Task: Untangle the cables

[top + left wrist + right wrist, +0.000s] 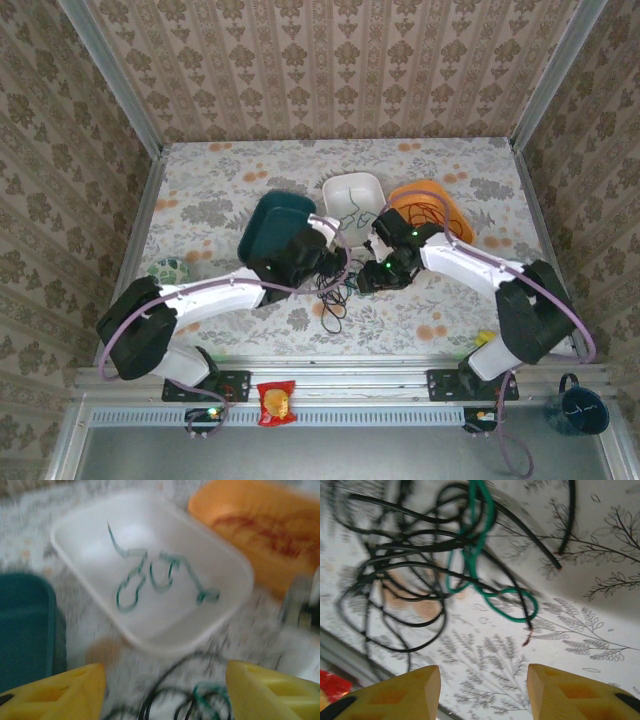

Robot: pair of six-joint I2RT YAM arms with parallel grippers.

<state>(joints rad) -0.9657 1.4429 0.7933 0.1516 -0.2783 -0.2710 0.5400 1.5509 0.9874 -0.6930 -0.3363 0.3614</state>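
We list one tangle of black cables (pixel 405 555) and a green cable (pixel 475 545) on the tabletop (pixel 580 630), centre of the top view; two more green cables (pixel 207 596) in the white tray (pixel 200 555); a red cable (pixel 260 527) in the orange tray (pixel 235 502). Left jaws and right jaws are parted, holding nothing

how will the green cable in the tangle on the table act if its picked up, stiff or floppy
Likely floppy: the green cable lies in loose curls flat on the table, so it should droop from a pinch. Probably light, being thin. It threads through the black cables, so lifting it may well drag them along.
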